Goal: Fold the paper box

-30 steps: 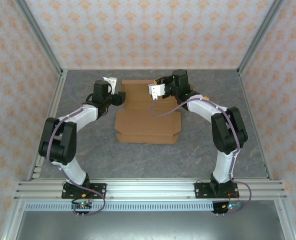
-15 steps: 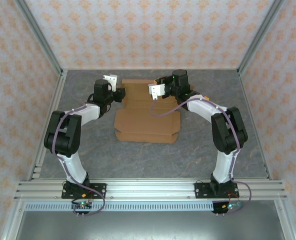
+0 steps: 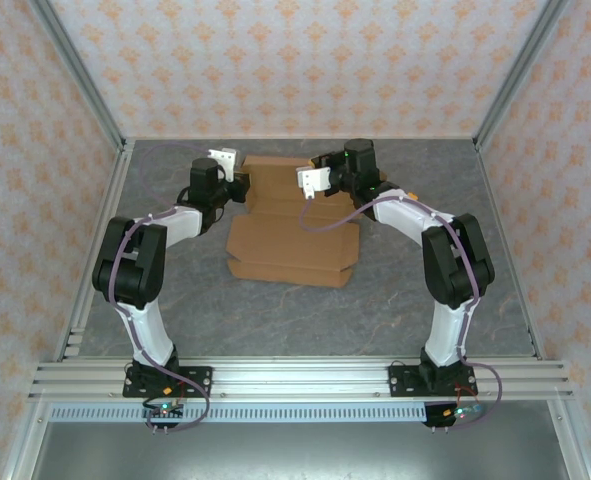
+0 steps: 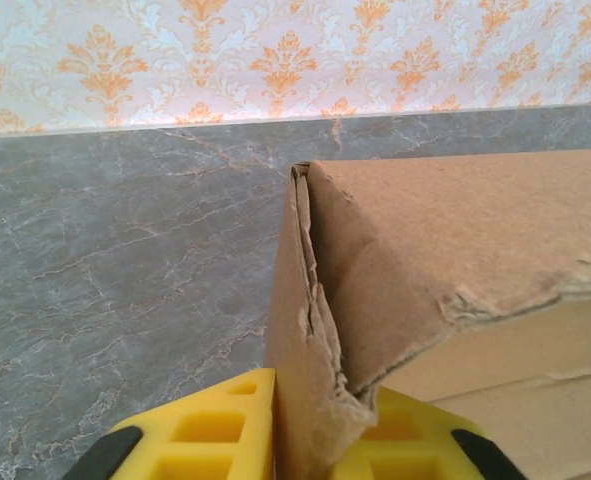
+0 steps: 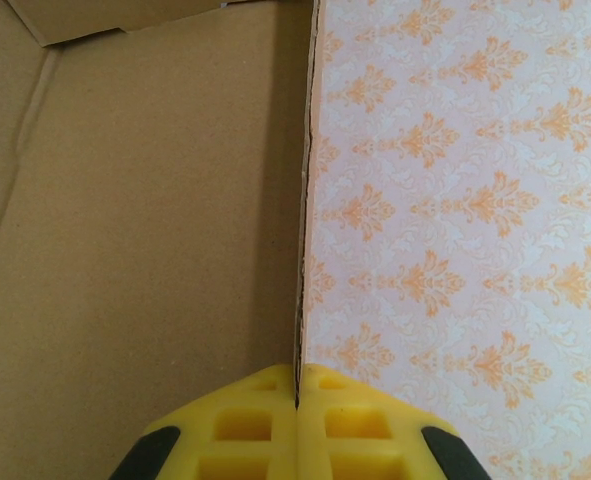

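Brown paper box [image 3: 293,240] lies toward the far edge of the surface [image 3: 425,290], between the hands. Its left flap is pinched by the left hand [image 4: 315,425], its back wall by the right hand [image 5: 297,400].

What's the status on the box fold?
Left claw shut on paper box, left flap raised. Right claw shut on back wall edge. Nothing blocking the fold.

The whole table [image 3: 305,320] is taken in from high at the near edge, while the paper box [image 4: 455,250] is framed up close by both wrist cameras.
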